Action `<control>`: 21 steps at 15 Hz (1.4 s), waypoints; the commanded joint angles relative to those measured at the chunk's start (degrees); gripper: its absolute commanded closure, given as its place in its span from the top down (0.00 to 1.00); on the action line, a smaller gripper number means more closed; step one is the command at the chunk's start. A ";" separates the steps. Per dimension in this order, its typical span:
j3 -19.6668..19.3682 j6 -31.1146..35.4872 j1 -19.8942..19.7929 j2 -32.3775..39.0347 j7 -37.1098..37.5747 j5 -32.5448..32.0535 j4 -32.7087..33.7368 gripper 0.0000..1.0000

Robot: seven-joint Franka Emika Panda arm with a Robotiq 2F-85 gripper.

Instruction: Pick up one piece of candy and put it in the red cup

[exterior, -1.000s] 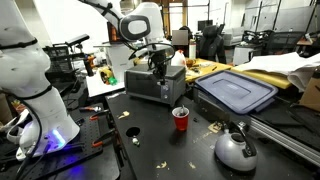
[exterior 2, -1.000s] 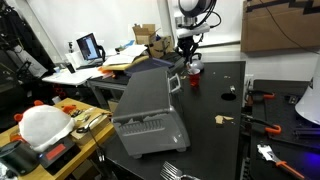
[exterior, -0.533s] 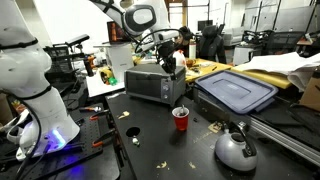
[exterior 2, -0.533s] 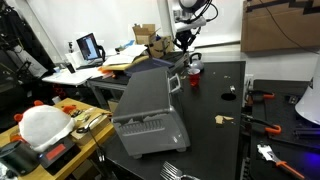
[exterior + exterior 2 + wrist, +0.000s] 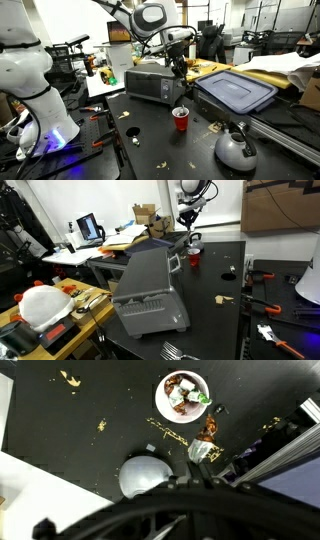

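Red cup [image 5: 181, 119] on black table [image 5: 150, 135] — candies [image 5: 183, 396] inside, jaws high above, pinched on wrapped candy [image 5: 205, 449]

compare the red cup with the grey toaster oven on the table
The red cup is far smaller than the grey toaster oven. The cup is red, round and open-topped; the oven is grey and boxy. Both stand upright on the black table.
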 commanded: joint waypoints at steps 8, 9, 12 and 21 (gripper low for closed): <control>-3.66 -3.11 2.91 8.69 6.51 -6.39 4.09 0.00; -3.86 -3.28 3.15 9.21 6.60 -6.37 4.23 0.00; -4.47 -3.69 4.05 10.54 7.02 -6.44 4.63 0.00; -3.74 -3.89 5.64 8.90 4.27 -3.64 3.49 0.78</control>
